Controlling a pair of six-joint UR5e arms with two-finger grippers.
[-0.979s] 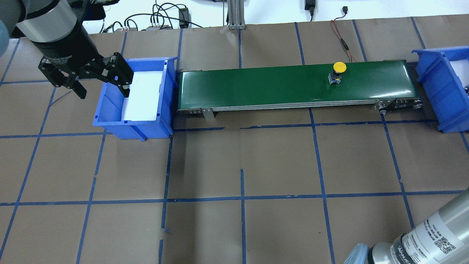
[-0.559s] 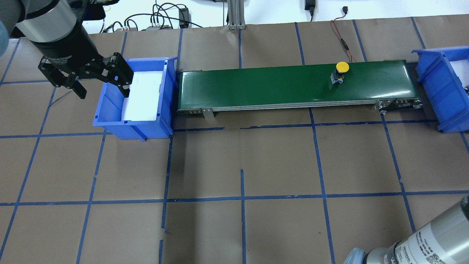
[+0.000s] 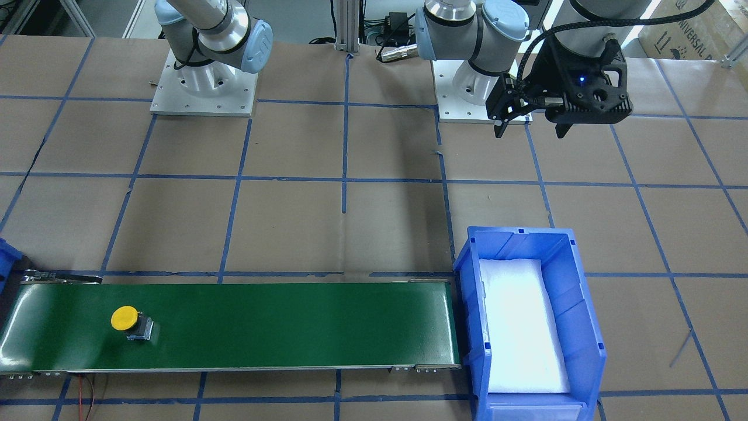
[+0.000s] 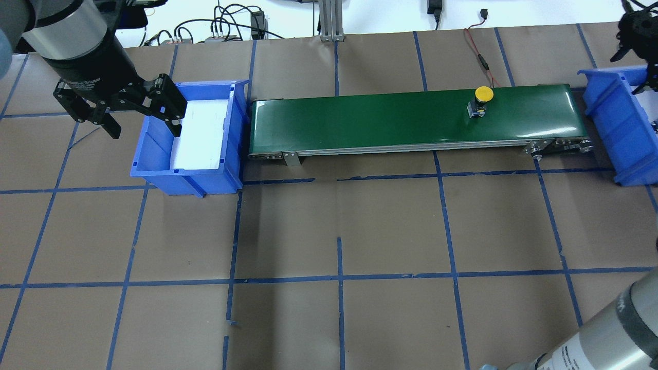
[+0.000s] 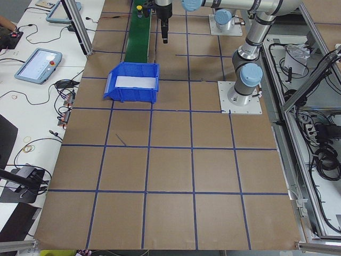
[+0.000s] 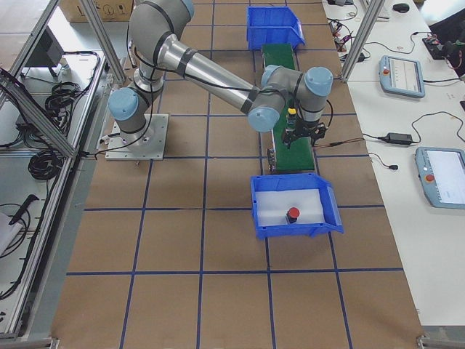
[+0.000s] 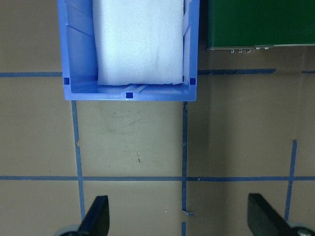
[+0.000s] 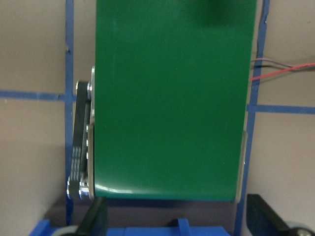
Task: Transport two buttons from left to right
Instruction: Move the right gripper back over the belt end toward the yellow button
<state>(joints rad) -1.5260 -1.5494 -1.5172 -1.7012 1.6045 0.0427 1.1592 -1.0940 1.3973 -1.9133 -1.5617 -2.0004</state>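
The yellow-capped button (image 4: pixel 483 97) stands upright on the green conveyor belt (image 4: pixel 385 118), towards its right end; it also shows in the front view (image 3: pixel 125 320). The red-capped button (image 6: pixel 293 214) sits inside the right blue bin (image 6: pixel 258 207). My left gripper (image 4: pixel 145 132) is open and empty, high over the table on the robot's side of the left blue bin (image 4: pixel 154 169), which holds only white foam. My right gripper (image 8: pixel 179 221) is open and empty, above the belt's right end by the right bin (image 4: pixel 611 118).
The belt (image 3: pixel 263 327) runs between the two bins. Cables (image 4: pixel 483 56) lie behind it at the table's far edge. Brown table with blue tape lines (image 4: pixel 339 277) lies in front of the belt. The arm bases (image 3: pixel 201 88) stand at the robot side.
The yellow button has moved a little to the right along the belt. My right gripper has come into the overhead view at the top right. The left gripper has not moved.
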